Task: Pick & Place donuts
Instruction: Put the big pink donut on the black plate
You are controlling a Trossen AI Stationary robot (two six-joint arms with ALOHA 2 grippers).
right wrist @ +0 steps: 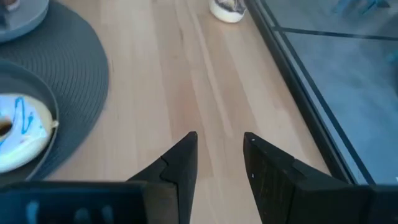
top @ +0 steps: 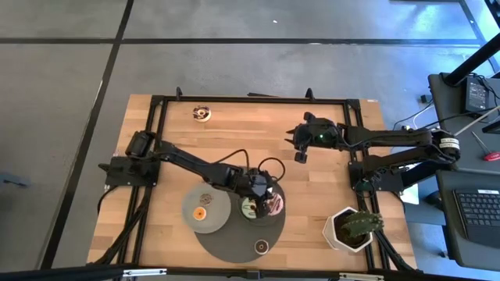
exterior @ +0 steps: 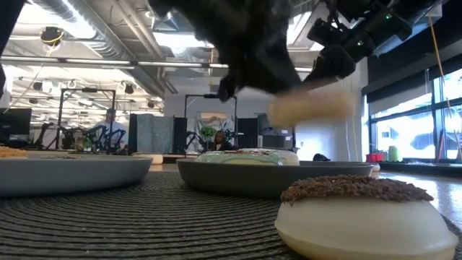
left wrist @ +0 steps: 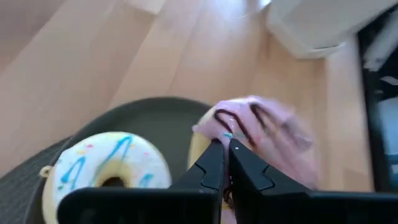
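The pink donut is pinched in the left hand, just above a grey plate holding a cream donut with blue squiggles. That plate sits on a dark woven mat on the wooden desk (open workshop room behind). The right hand hovers released over bare wood.

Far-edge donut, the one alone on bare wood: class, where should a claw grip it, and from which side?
Grip the donut across its outer rim, coming straight down: it lies flat with bare table all round, so either side is free. The open right claw is nearer; the left claw is shut on a pink donut.
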